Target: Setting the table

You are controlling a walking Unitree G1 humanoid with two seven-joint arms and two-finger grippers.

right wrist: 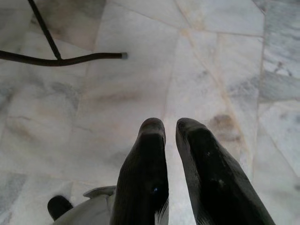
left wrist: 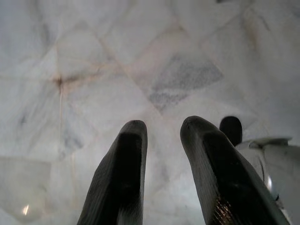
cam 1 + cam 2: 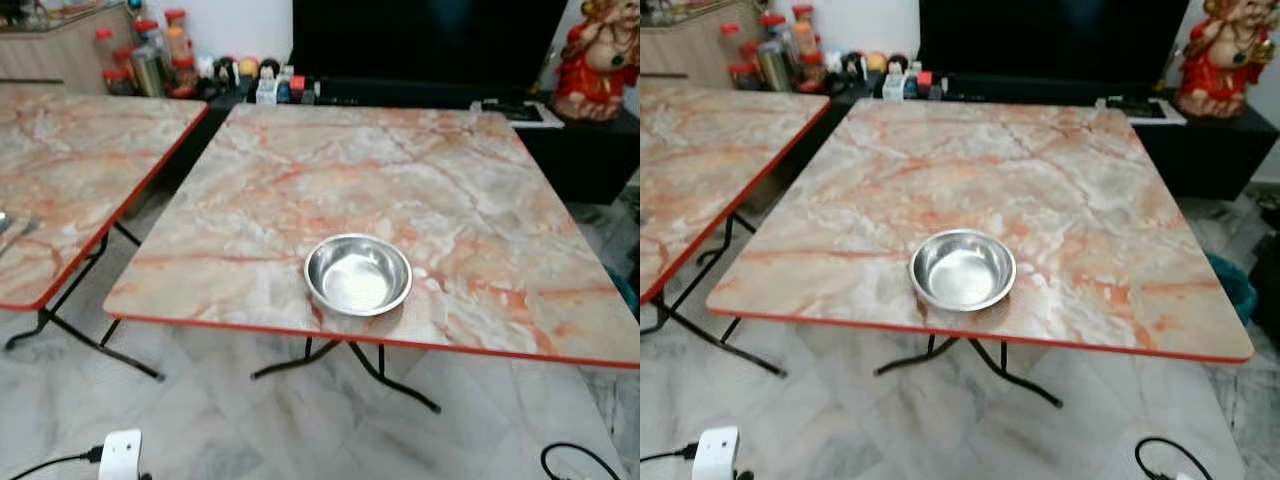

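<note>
An empty steel bowl (image 3: 358, 274) stands upright on the marble-patterned folding table (image 3: 440, 170), close to the table's red front edge and a little left of its middle. Both arms hang low over the pale marble floor. The left gripper (image 2: 164, 129) points down at the floor tiles, open, with a clear gap and nothing between its fingers. The right gripper (image 1: 171, 126) also points at the floor, its two fingers nearly touching and holding nothing. A black table foot (image 1: 65, 60) lies on the floor ahead of the right gripper.
A second matching table (image 3: 70, 170) stands at the left with a narrow gap between the two. Behind them are jars and bottles (image 3: 150, 55), a dark TV unit (image 3: 430, 45) and a red figurine (image 3: 598, 55). A white block (image 3: 120, 455) and a black cable (image 3: 580, 462) are part of the left arm.
</note>
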